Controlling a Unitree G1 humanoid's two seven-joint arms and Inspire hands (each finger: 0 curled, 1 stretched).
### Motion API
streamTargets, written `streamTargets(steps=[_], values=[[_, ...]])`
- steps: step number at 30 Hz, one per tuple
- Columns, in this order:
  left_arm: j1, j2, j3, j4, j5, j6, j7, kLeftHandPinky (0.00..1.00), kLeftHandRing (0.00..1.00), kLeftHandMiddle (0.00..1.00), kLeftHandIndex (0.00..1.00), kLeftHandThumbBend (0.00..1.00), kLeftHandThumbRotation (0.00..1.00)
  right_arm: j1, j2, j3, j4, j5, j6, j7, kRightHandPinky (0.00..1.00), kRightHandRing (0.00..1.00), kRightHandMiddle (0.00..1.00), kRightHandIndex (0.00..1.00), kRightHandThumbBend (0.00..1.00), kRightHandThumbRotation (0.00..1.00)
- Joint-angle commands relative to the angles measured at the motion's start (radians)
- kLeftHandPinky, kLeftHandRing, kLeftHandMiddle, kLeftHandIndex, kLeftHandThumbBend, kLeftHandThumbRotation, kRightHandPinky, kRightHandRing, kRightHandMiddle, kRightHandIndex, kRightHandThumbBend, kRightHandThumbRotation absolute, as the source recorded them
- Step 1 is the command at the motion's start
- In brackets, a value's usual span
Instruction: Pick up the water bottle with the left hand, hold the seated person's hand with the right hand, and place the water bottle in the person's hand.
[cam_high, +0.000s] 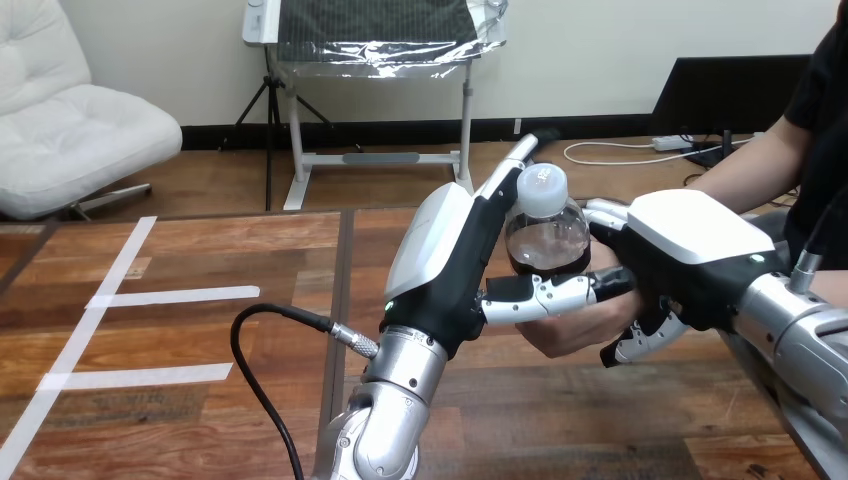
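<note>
Head view: placing step, left hand (450, 260) opening around bottle (545, 240) at 12 o'clock over person's hand (570, 330), right hand (690, 250) open beside it; next likely calls for drawing left hand back.

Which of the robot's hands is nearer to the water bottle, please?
Left. The left hand is opening around the water bottle; the right hand is just right of it, open beside the person's hand beneath.

No legible text, label or number on water bottle (545, 235) or elsewhere
</note>
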Motion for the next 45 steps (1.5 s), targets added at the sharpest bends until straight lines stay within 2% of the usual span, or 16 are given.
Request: streamTargets(steps=[1, 8, 16, 32, 39, 45], values=[[-0.028, -0.002, -0.011, -0.049, 0.010, -0.004, 0.001, 1.00, 1.00, 1.00, 1.00, 1.00, 0.83, -0.017, -0.006, -0.038, -0.067, -0.007, 0.013, -0.007, 0.90, 1.00, 1.00, 0.95, 0.83, 0.09], [-0.026, 0.002, -0.009, -0.048, 0.011, -0.008, 0.009, 1.00, 1.00, 1.00, 1.00, 1.00, 0.84, 0.002, -0.010, -0.045, -0.099, -0.018, 0.031, -0.004, 0.91, 1.00, 1.00, 0.95, 0.84, 0.12], [-0.027, 0.006, -0.007, -0.042, 0.003, -0.018, 0.011, 1.00, 1.00, 1.00, 1.00, 1.00, 0.85, 0.013, -0.017, -0.048, -0.113, -0.026, 0.037, -0.004, 0.93, 1.00, 1.00, 0.96, 0.86, 0.10], [-0.025, 0.013, -0.006, -0.044, -0.001, -0.020, 0.004, 1.00, 1.00, 1.00, 1.00, 1.00, 0.87, 0.048, 0.000, -0.086, -0.136, -0.006, 0.040, -0.028, 0.95, 1.00, 1.00, 0.96, 0.88, 0.08], [-0.020, 0.016, -0.004, -0.052, 0.001, -0.021, 0.005, 1.00, 1.00, 1.00, 1.00, 1.00, 0.89, 0.068, 0.009, -0.103, -0.161, 0.000, 0.049, -0.034, 0.92, 1.00, 1.00, 0.95, 0.89, 0.06], [-0.011, 0.013, 0.001, -0.062, -0.011, -0.026, 0.008, 1.00, 1.00, 1.00, 1.00, 0.99, 0.92, 0.088, 0.022, -0.120, -0.165, 0.010, 0.035, -0.075, 0.89, 0.99, 0.99, 0.93, 0.90, 0.06]])
